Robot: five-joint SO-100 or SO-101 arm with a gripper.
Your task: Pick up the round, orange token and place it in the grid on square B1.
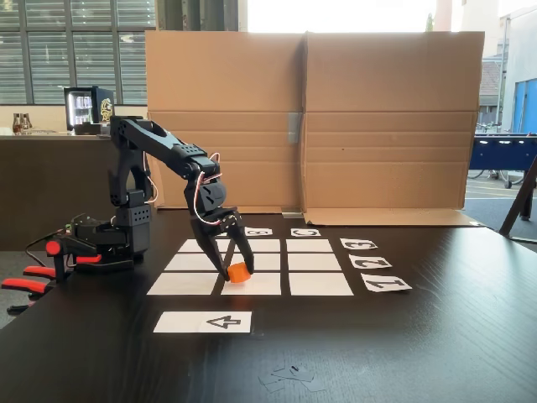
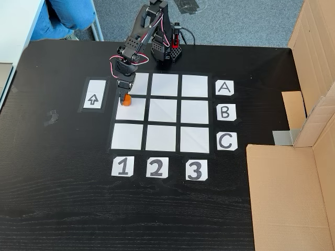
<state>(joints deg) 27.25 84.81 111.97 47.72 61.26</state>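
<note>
Token: clamped between pincer tips; square B1 directly beneath, so that release is aligned.

A black table holds the grid under the pincer, an arrow strip beside it, and number and letter labels farther off.
</note>
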